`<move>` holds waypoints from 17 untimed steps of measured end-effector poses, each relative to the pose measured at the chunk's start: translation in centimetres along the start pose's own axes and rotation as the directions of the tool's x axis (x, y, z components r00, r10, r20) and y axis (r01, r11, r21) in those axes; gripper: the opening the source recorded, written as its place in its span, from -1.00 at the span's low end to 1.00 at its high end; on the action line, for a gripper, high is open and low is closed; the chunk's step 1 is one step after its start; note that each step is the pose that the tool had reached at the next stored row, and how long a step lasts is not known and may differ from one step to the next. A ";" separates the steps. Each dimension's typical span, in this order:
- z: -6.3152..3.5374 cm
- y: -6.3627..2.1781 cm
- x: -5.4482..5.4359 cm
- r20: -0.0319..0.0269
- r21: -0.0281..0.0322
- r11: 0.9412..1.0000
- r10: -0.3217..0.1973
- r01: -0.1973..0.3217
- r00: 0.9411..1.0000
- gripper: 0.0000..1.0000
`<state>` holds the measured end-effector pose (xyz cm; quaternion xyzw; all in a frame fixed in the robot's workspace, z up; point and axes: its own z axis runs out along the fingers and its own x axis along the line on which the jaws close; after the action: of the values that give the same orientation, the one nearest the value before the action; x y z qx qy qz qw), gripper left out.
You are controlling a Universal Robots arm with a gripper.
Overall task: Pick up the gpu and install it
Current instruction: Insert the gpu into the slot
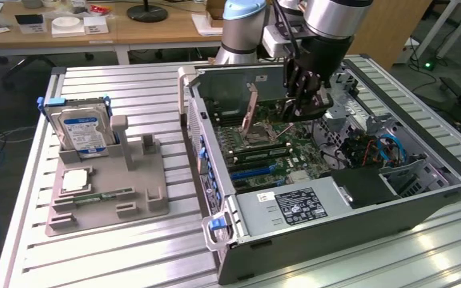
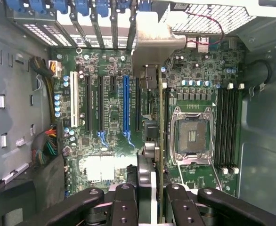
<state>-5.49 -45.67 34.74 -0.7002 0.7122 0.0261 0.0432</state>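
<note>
Green-board gpu (image 2: 151, 89): held edge-on, reaching out ahead of the hand, with its silver end bracket (image 2: 153, 44) at the far tip.
Gripper (image 1: 304, 103): clamped on the card's near end, a finger (image 2: 124, 200) on each face; hangs inside the open computer case (image 1: 319, 240).
Below the hand: motherboard (image 2: 109, 122). The blue slot (image 2: 126, 106) lies just to one side of the card's edge, and the black slot (image 2: 137, 106) is closer still. Cannot tell whether the card touches a slot.
Handling (judged): light, thin and stiff. The board flexes little but is fragile, and the smooth faces may slip under a weak pinch.
Hold (judged): flat faces, away from the connector edge. Keep the card upright, since a tilt would bind it in the slot.
Far from the hand: hard drive (image 1: 86, 129) on a grey holder (image 1: 110, 180), outside the case.
</note>
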 end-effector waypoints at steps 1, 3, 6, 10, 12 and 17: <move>0.07 0.03 0.0 0.000 0.001 1.000 0.008 -0.008 1.000 -0.44; 0.15 0.04 0.0 0.000 0.001 1.000 0.014 -0.014 1.000 -0.44; 0.37 0.04 0.1 0.000 0.002 1.000 0.016 -0.016 1.000 -0.44; 1.06 0.06 0.3 -0.001 0.002 1.000 0.022 -0.022 1.000 -0.44; 1.41 0.07 0.3 -0.001 0.002 1.000 0.023 -0.023 1.000 -0.44; 2.04 0.09 0.4 -0.001 0.002 1.000 0.023 -0.023 1.000 -0.44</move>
<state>-5.53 -45.85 32.67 -0.6920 0.7202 0.0256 0.0434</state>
